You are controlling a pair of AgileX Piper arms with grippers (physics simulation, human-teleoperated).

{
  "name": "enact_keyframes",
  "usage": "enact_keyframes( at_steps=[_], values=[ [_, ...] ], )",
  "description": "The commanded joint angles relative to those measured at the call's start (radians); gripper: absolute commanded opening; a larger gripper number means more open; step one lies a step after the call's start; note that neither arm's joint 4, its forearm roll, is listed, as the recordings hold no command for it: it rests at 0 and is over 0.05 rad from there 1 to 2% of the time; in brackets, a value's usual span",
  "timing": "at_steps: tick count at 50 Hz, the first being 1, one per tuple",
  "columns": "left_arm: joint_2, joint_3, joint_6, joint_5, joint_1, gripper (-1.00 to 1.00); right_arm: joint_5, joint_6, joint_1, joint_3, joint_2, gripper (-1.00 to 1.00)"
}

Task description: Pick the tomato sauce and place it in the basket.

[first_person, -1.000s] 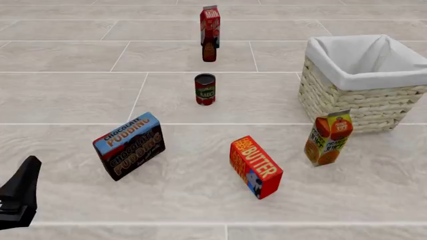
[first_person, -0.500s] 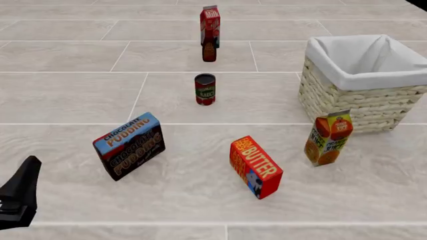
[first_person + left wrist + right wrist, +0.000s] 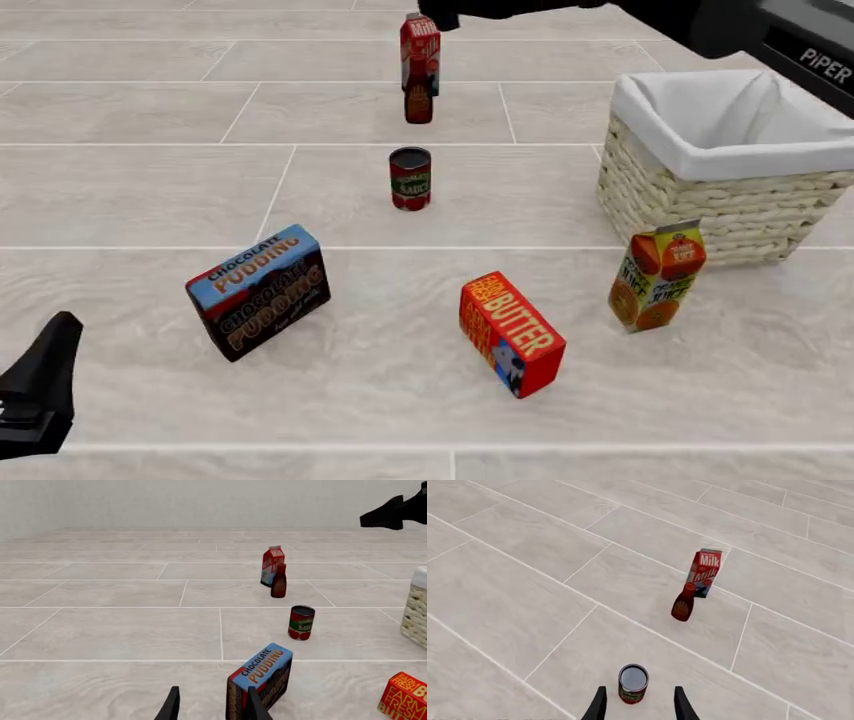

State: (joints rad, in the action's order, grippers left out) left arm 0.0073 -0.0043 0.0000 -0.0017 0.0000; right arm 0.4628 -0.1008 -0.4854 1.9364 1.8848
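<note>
Between the parted, empty fingers of the right gripper (image 3: 637, 705), the upright tomato sauce (image 3: 633, 683) is framed, well apart from the basket (image 3: 694, 200) at its three o'clock; it could be tipped if clipped on descent.

Tomato sauce (image 3: 410, 179) stands left of basket (image 3: 707, 205).

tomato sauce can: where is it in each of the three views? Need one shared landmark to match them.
Front view: tomato sauce can stands upper centre, left of the basket.
Left wrist view: right of centre, past the chocolate pudding box.
Right wrist view: low centre, just ahead of the open right tool.
Shared landmark: the milk carton with the small dark red bottle in front of it, beyond the can.
</note>
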Motion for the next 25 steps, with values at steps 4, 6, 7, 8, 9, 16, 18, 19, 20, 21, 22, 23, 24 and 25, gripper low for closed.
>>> enact_keyframes(
  at_steps=[4, 6, 7, 8, 9, 16, 18, 19, 20, 21, 22, 23, 24, 25],
  values=[
    [0.000, 0.000, 0.000, 0.000, 0.000, 1.00, 0.016, -0.003, -0.005, 0.064, 0.098, 1.00],
    [0.000, 0.000, 0.000, 0.000, 0.000, 1.00, 0.019, 0.000, -0.006, 0.074, 0.112, 1.00],
    [0.000, 0.000, 0.000, 0.000, 0.000, 1.00, 0.021, 0.001, -0.006, 0.079, 0.117, 1.00],
    [0.000, 0.000, 0.000, 0.000, 0.000, 1.00, 0.023, -0.001, -0.008, 0.081, 0.121, 1.00],
    [0.000, 0.000, 0.000, 0.000, 0.000, 1.00, 0.025, -0.001, -0.006, 0.088, 0.129, 1.00],
    [0.000, 0.000, 0.000, 0.000, 0.000, 1.00, 0.036, -0.006, -0.009, 0.112, 0.164, 1.00],
    [0.000, 0.000, 0.000, 0.000, 0.000, 1.00, 0.042, -0.006, -0.009, 0.124, 0.175, 1.00],
    [0.000, 0.000, 0.000, 0.000, 0.000, 1.00, 0.043, -0.009, -0.009, 0.129, 0.180, 1.00],
    [0.000, 0.000, 0.000, 0.000, 0.000, 1.00, 0.045, -0.009, -0.008, 0.134, 0.185, 1.00],
    [0.000, 0.000, 0.000, 0.000, 0.000, 1.00, 0.045, -0.009, -0.008, 0.135, 0.186, 1.00],
    [0.000, 0.000, 0.000, 0.000, 0.000, 1.00, 0.050, -0.010, -0.007, 0.148, 0.199, 1.00],
    [0.000, 0.000, 0.000, 0.000, 0.000, 1.00, 0.051, -0.010, -0.007, 0.149, 0.199, 1.00],
    [0.000, 0.000, 0.000, 0.000, 0.000, 1.00, 0.055, -0.007, -0.005, 0.160, 0.208, 1.00],
    [0.000, 0.000, 0.000, 0.000, 0.000, 1.00, 0.057, -0.007, -0.006, 0.165, 0.213, 1.00]
  ],
)
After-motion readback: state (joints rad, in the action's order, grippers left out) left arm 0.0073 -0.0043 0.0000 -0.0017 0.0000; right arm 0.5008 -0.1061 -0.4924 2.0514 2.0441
